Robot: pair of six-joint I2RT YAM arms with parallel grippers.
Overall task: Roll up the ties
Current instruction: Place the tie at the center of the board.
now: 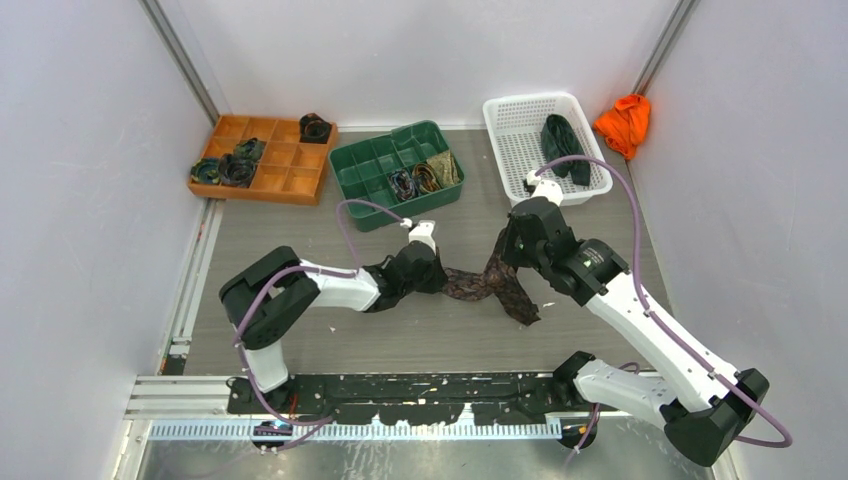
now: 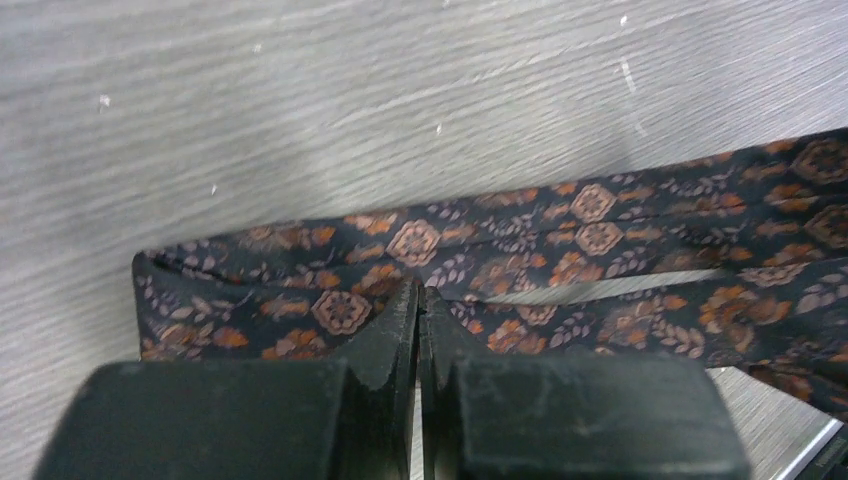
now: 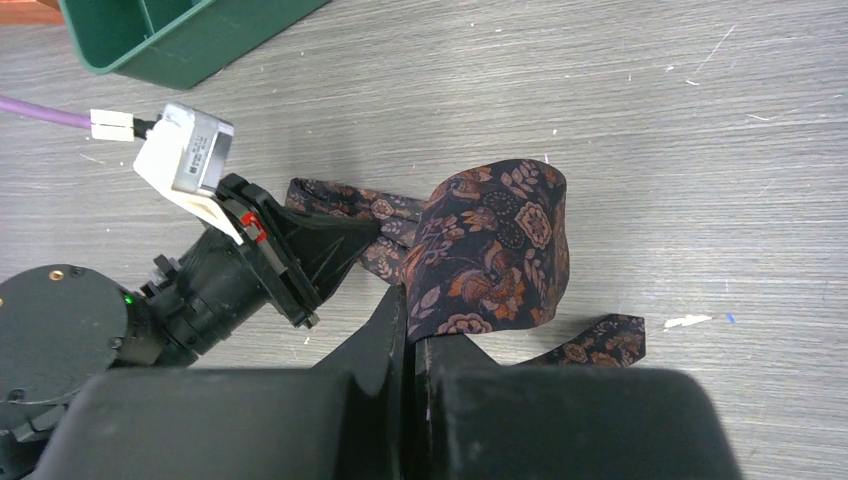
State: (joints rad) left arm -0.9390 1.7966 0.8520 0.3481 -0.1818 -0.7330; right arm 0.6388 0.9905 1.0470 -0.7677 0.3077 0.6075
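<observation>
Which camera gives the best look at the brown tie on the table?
Right wrist: the tie shows its wide end looped over, pattern sharp, with the left gripper at the narrow part. Top external shows the tie's full spread, but small. Left wrist shows only a close strip.

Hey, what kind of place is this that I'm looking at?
Probably a robotics lab workcell: a left arm and right arm bolted at a grey table, plain white wall panels enclosing it, and an orange tray, green tray and white basket holding ties.
</observation>
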